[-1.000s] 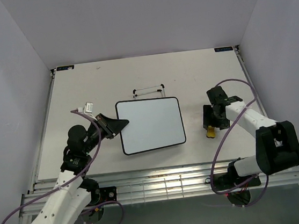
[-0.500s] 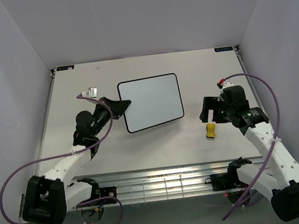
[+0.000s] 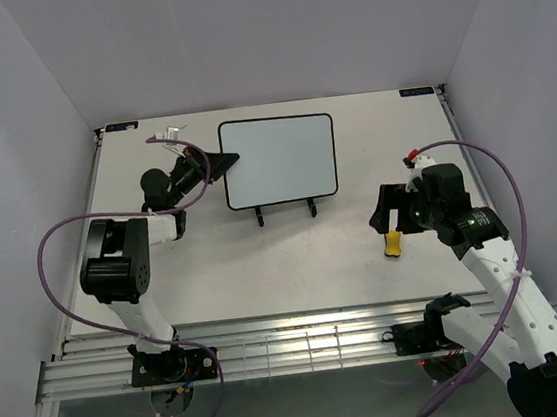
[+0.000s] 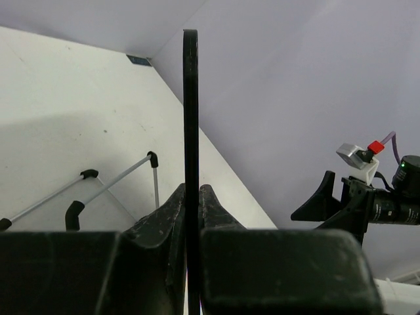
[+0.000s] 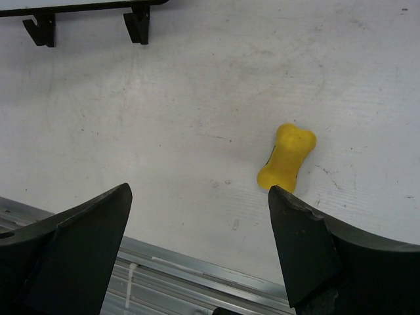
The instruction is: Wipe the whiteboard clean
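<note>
Small white black-rimmed whiteboard point(image 3: 280, 160) stands blank, far-centre on the surface point(image 3: 265, 270)
Your left jaws pinch its left edge, long axis running sideways; right jaws gape wide, well right of it.

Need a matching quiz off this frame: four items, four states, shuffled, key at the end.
Items:
1. whiteboard
2. yellow eraser
3. left gripper
4. right gripper

States:
A. open, holding nothing
B. lying on the table
C. upright at the wire stand
D. shut on the whiteboard's edge

Pairs: 1-C, 2-B, 3-D, 4-A
</note>
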Motion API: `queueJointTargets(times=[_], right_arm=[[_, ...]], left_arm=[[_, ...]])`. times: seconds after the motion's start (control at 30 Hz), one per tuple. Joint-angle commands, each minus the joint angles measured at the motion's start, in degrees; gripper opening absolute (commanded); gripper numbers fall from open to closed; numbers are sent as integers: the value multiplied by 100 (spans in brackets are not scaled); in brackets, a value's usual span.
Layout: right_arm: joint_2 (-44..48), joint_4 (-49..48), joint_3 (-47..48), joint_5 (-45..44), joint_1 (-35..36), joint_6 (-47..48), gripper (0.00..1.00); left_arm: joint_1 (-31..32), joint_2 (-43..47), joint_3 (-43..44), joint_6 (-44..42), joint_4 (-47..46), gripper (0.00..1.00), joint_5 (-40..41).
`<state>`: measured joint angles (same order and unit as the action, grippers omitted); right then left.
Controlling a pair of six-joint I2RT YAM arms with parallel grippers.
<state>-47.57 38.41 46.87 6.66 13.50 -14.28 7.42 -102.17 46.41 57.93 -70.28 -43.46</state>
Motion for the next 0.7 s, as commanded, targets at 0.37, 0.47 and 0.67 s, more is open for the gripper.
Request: queueJointTargets(times=[0.37, 0.47, 0.67], right_arm=[[-77, 79, -73, 187, -23, 154, 90], [-86, 43, -108, 187, -23, 172, 90], [-138, 26, -135, 249, -23, 180, 90]], left_arm=[[-109, -1200, 1370, 377, -2288, 0, -769], [-153, -1296, 1476, 385, -2306, 0, -769], [-215, -1604, 1695, 421, -2350, 0, -830]])
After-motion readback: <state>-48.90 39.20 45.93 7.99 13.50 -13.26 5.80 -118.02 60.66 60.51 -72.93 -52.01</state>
